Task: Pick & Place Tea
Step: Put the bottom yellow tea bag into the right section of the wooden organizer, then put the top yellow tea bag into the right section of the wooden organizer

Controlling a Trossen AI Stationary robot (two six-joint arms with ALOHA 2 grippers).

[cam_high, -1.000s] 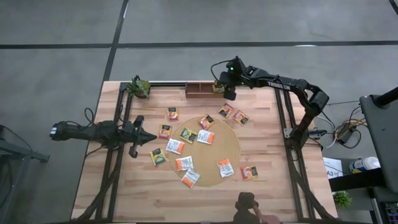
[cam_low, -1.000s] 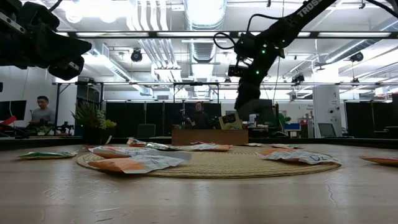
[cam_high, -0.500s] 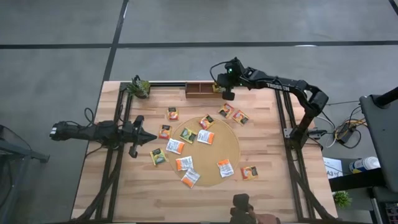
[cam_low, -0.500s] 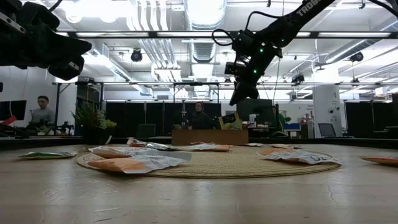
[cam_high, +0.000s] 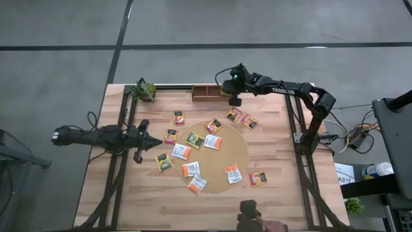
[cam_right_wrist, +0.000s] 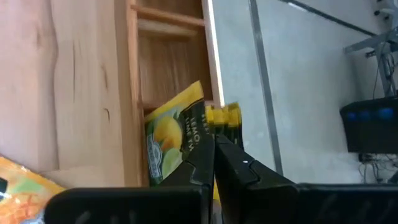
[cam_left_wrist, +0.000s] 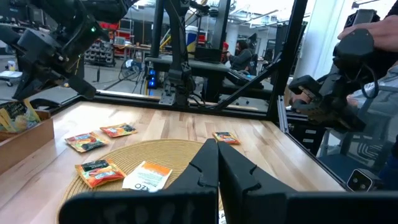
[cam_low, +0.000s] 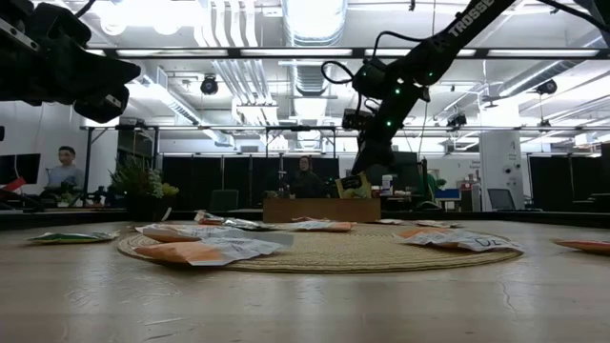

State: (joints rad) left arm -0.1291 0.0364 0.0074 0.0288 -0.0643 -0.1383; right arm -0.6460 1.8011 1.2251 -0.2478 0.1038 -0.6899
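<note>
Right gripper [cam_high: 233, 101]: above the wooden tray [cam_high: 207, 93] at the table's far edge, fingers closed, empty; a green-yellow sachet [cam_right_wrist: 171, 140] stands in the tray's end compartment. Left gripper [cam_high: 156, 142]: closed, empty, at the left. Remaining sachets [cam_high: 212, 142] scattered on and around the mat [cam_high: 239, 151]

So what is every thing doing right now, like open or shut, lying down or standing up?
Right gripper: shut, empty, above the tray's end.
Left gripper: shut, empty, waiting at the table's left side.
Dark green and yellow tea sachet: standing on edge in the tray's end compartment.
Small brown wooden compartment tray: other compartments look empty.
Orange and white tea sachets: lying flat.
Large round tan mat: flat.
</note>
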